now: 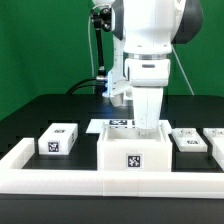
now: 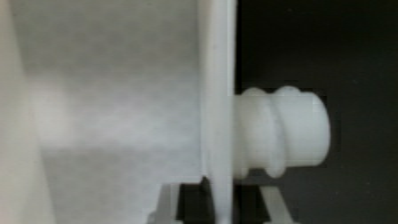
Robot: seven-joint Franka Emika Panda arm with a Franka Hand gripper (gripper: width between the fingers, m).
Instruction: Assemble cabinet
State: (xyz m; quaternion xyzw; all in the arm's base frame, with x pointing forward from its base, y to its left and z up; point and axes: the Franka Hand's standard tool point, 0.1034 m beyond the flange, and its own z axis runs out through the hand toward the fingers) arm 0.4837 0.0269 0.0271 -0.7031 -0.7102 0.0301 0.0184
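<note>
The claw is down at the top of the box, the big white tagged piece of the cabinet that stands at the front middle of the table, just behind the rail; I judge the work early to midway, since only this box looks like a built body.

- **Left to do:** going outward, one block lies well apart toward the exterior view's left; two more blocks lie toward its right; none of them touches the box, so all seem yet to be joined.
- **Behind the box:** the marker board lies flat on the table; the arm partly hides it.

In the wrist view the fingers stand close on either side of a thin white wall; the gap between them is narrow, no wider than the wall.

- **Grip:** the pads press the wall, though the picture is blurred there, and in the exterior view the box hides the fingertips.
- **Knob:** a ribbed white knob juts from the wall's dark side, near the fingers but apart from them; what it serves is unclear.
</note>
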